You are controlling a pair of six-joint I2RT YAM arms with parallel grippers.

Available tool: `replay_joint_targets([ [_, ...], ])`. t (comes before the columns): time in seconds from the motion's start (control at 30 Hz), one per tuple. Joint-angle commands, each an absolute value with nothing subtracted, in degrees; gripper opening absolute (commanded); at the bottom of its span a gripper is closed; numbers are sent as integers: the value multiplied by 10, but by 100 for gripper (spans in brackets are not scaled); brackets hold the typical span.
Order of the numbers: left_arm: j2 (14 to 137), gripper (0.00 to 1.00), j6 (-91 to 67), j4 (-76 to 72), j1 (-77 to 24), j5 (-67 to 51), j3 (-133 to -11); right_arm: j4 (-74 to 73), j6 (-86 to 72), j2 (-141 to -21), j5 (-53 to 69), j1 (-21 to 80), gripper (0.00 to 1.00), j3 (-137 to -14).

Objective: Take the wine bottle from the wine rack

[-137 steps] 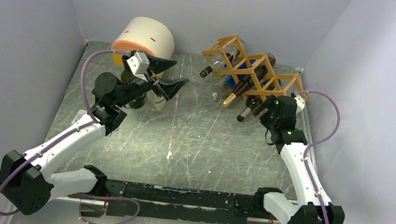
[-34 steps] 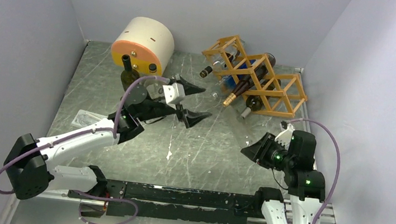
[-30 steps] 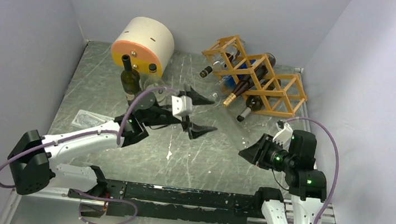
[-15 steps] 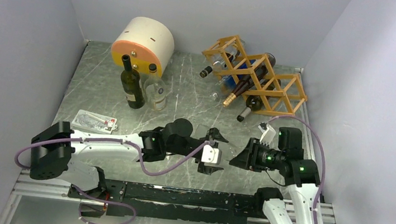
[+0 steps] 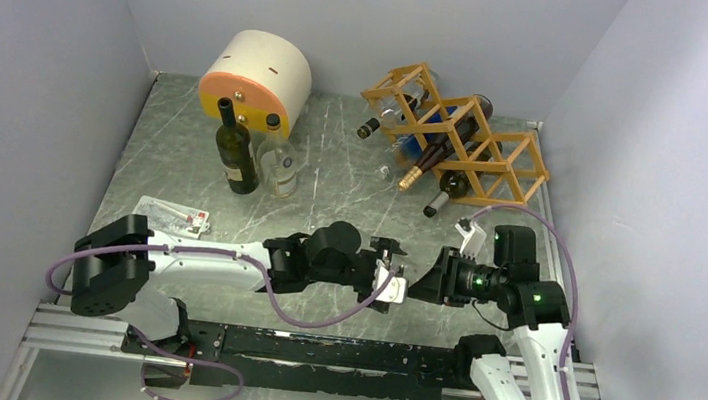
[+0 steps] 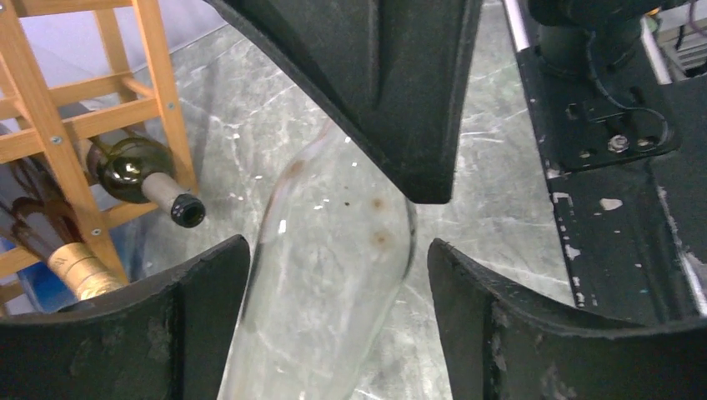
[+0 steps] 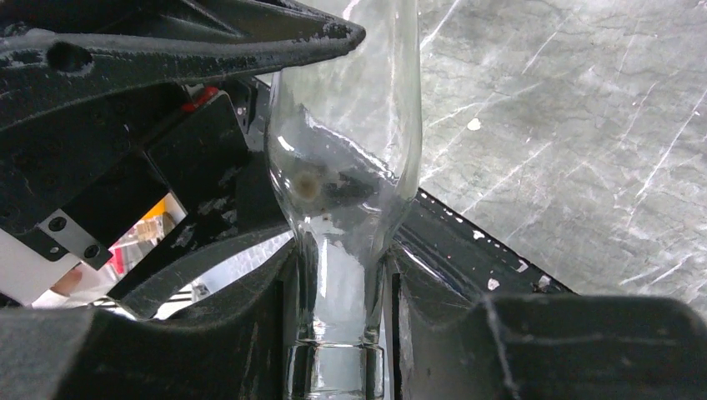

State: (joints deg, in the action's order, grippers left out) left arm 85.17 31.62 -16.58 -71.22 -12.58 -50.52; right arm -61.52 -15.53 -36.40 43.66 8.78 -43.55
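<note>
The wine bottle point(image 7: 346, 150) is clear glass and my right gripper point(image 7: 338, 275) is shut on its neck, holding it above the table near the front centre. My left gripper point(image 6: 338, 250) is open around the bottle's body point(image 6: 333, 275); the left finger looks to be against the glass and the right finger stands apart. In the top view the two grippers, left point(image 5: 390, 271) and right point(image 5: 427, 277), meet tip to tip. The wine rack point(image 5: 458, 136), an orange-tan lattice, stands at the back right with several bottles in it, well away from both grippers.
A cream and orange cylinder point(image 5: 257, 73) lies at the back left. In front of it stand a dark bottle point(image 5: 238, 152) and a clear bottle point(image 5: 279, 161). A flat packet point(image 5: 170, 214) lies at the left. A black rail point(image 5: 333, 349) runs along the near edge. Walls close three sides.
My left arm swung from the back left down to the front centre, and its jaws came around the clear bottle and narrowed. My right gripper moved from beside the wine rack to the front centre and closed on the bottle.
</note>
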Motion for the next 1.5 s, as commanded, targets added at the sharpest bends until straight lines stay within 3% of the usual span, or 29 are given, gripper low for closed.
replay_joint_targets([
  [0.0,856,72,330,-160,-719,-82,-529,-579,-144,-364,474,95,0,-440],
  [0.2,852,27,320,-163,-721,-55,-533,-584,-143,-365,449,97,2,-452],
  [0.27,849,13,313,-176,-721,-39,-530,-589,-142,-365,430,97,23,-461],
  [0.47,833,7,295,-214,-720,10,-513,-591,-161,-360,377,97,72,-516],
  [0.63,820,7,281,-224,-716,18,-509,-586,-190,-356,322,98,93,-585],
  [0.8,806,7,256,-243,-693,35,-505,-602,-206,-351,229,97,100,-650],
  [0.97,787,7,215,-257,-635,35,-508,-619,-212,-347,153,97,100,-693],
  [1.27,786,7,13,-224,-404,-60,-574,-583,-222,-345,167,98,100,-635],
  [1.47,799,7,-4,-273,-335,-131,-550,-558,-228,-348,184,97,100,-615],
])
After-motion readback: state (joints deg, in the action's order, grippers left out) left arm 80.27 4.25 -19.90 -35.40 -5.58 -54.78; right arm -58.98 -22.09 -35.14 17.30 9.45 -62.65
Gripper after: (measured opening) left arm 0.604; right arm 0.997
